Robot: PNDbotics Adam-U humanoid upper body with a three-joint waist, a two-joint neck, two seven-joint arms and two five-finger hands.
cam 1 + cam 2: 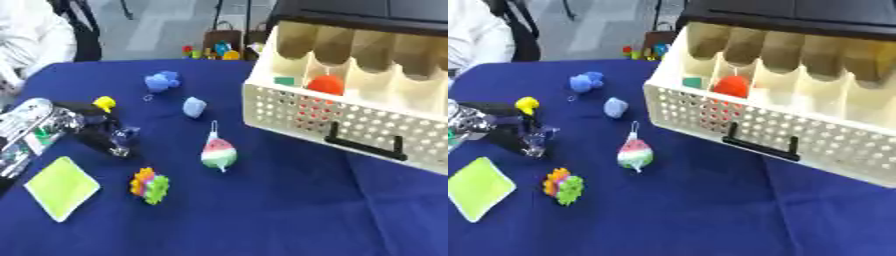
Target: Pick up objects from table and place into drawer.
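The left arm (31,131) showed a silver, shiny metal forearm — rounded at its upper end, with darker gaps and small green spots along its casing. Beyond the wrist the left hand (103,131) was black, its fingers (123,141) dark with a bluish-grey sheen on the tips — glossy where the light caught them. In the right eye view only a short silver stub of forearm preceded the black hand.
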